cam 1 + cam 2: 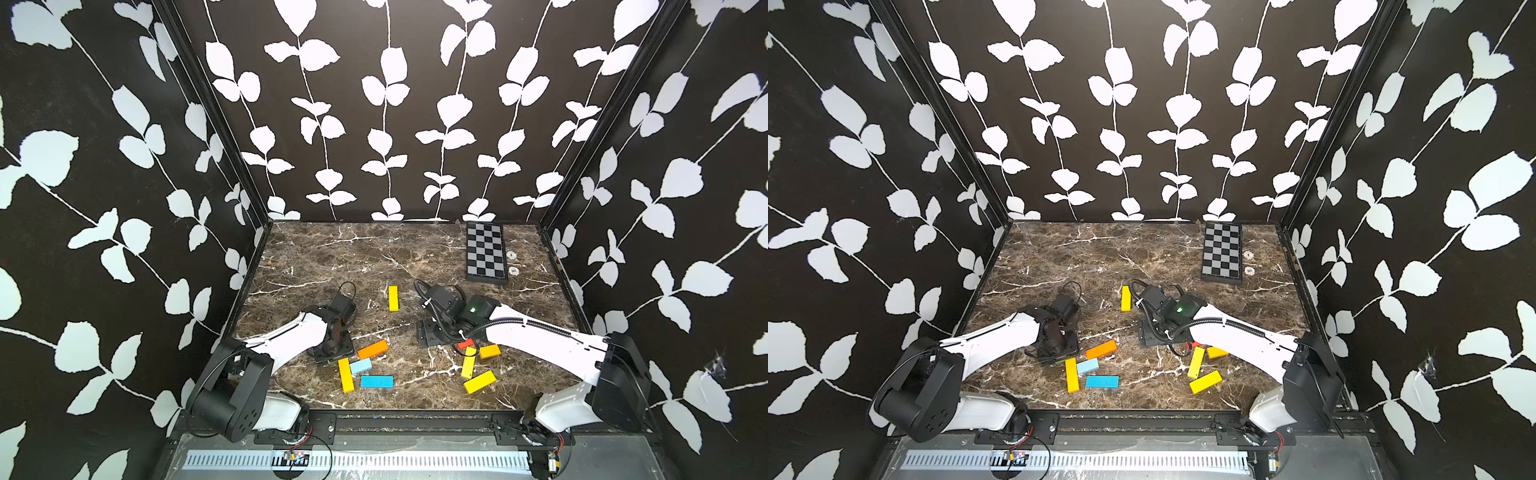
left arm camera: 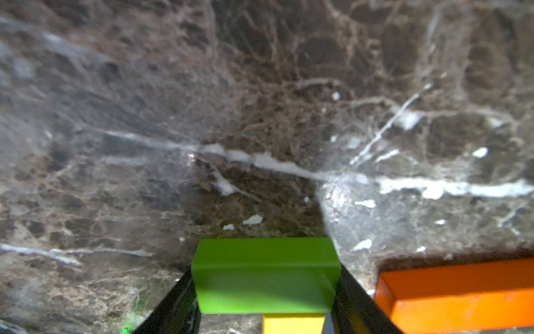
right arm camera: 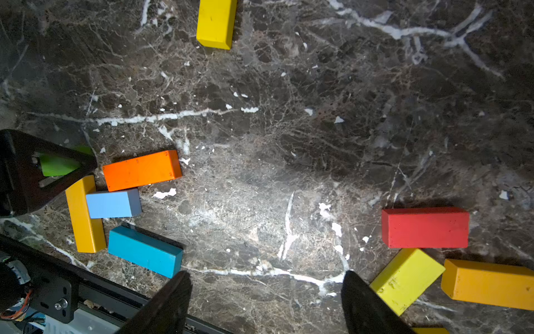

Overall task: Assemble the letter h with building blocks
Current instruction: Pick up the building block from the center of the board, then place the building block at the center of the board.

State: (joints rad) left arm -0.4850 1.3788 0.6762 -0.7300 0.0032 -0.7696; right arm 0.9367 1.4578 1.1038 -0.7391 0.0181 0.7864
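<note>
Glossy green block (image 2: 264,260) sits clamped in left gripper (image 2: 265,289); right gripper (image 3: 265,274) gapes over veined marble (image 3: 289,144).

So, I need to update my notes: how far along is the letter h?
Barely started. Done: one yellow block lies alone, apart from the rest, possibly as the first stroke. In hand: the left gripper holds a green block; the right gripper is open and empty. Left: the rest lie loose in two groups, by the orange block and the red block; no h shape yet.
</note>
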